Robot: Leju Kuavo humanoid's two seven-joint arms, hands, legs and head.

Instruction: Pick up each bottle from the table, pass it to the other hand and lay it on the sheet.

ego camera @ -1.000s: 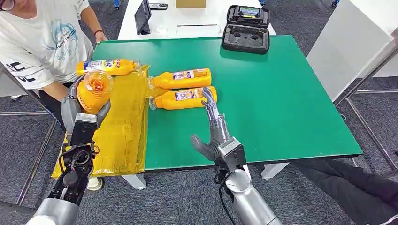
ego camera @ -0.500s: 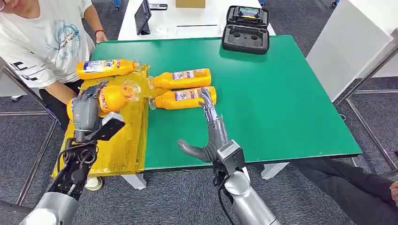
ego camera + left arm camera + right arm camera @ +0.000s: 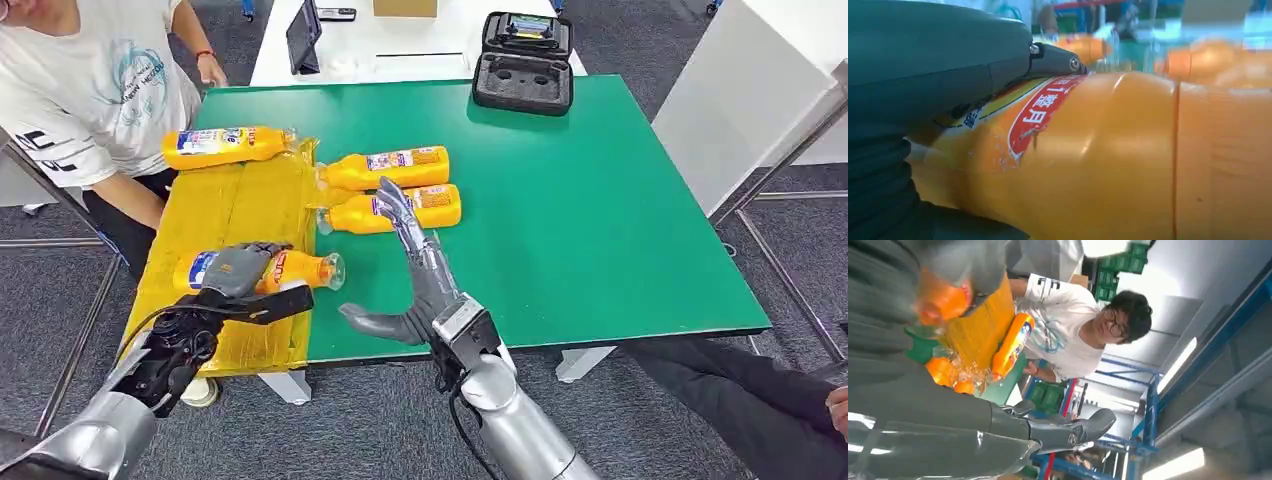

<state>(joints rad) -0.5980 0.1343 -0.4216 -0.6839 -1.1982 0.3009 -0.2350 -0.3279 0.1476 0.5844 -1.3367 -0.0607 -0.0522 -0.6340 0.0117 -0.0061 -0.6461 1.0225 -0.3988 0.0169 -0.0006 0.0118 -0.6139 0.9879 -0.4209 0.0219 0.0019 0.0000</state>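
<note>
The left hand (image 3: 238,270) grips a bottle (image 3: 290,270) just above the sheet (image 3: 230,205) near the surface's (image 3: 600,200) front-left corner. The right hand (image 3: 415,275) hovers open beside it. Released carelessly, the bottle could roll off the front edge.

We note a person in a white printed T-shirt (image 3: 85,95) at the green table's (image 3: 600,220) ten o'clock corner, an open black foam-lined case (image 3: 524,63) at its twelve o'clock edge, and a white table (image 3: 420,45) carrying a dark tablet (image 3: 303,33) beyond it.
</note>
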